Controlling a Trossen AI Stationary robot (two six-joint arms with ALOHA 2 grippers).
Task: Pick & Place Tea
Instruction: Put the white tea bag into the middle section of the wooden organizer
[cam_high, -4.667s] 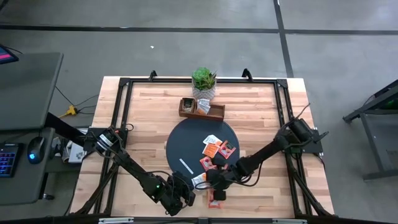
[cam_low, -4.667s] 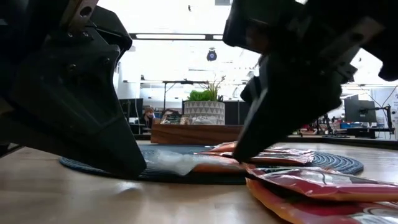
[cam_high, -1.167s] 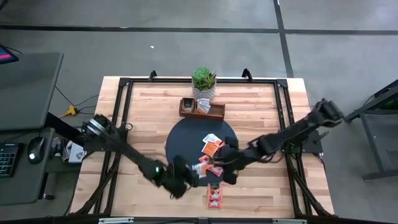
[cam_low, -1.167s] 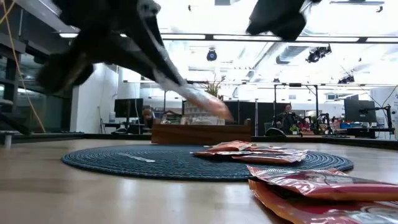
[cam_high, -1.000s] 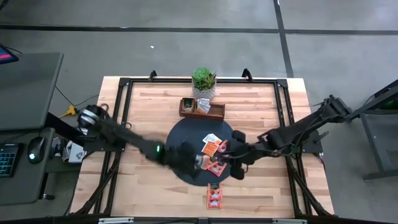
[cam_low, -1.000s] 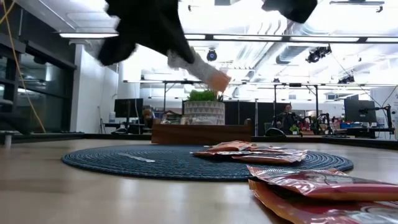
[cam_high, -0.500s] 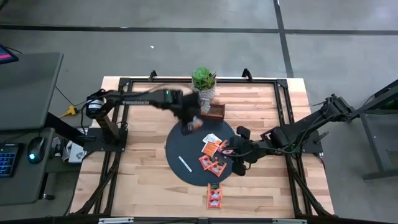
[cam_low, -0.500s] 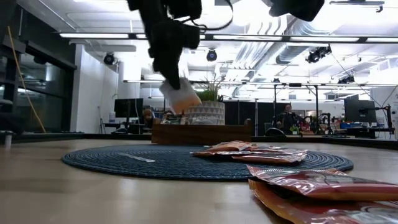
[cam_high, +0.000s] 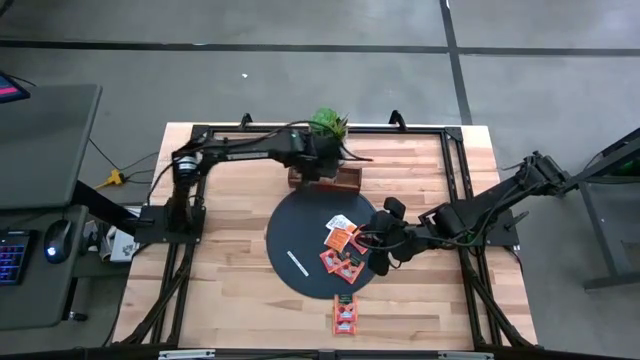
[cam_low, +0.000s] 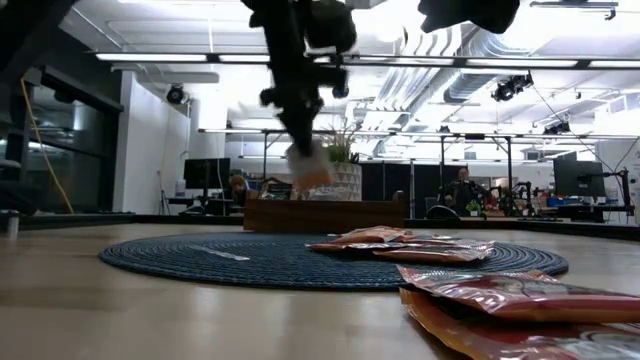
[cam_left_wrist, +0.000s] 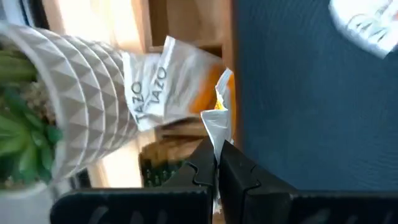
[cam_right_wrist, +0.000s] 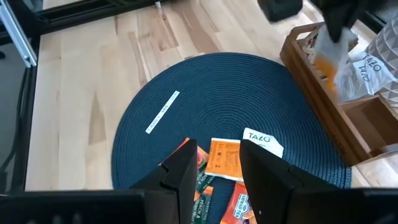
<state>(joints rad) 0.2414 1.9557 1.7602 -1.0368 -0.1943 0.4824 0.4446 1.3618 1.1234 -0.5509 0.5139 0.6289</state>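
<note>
Tea sachet held over the tray

Left end effector (cam_left_wrist: 217, 163), clamped on a sachet (cam_left_wrist: 219, 121), hangs above the wooden tray (cam_high: 345, 181); right end effector (cam_right_wrist: 214, 167) hovers half-open, empty, over the mat (cam_high: 300, 225).

Held sachet (cam_left_wrist: 219, 118): white and orange, pinched by one edge, hung above the tray.
Mat sachets (cam_high: 345, 248): orange-red and white, lain flat – clustered.
Table sachets (cam_high: 345, 314): orange-red, flat – off the mat.
</note>
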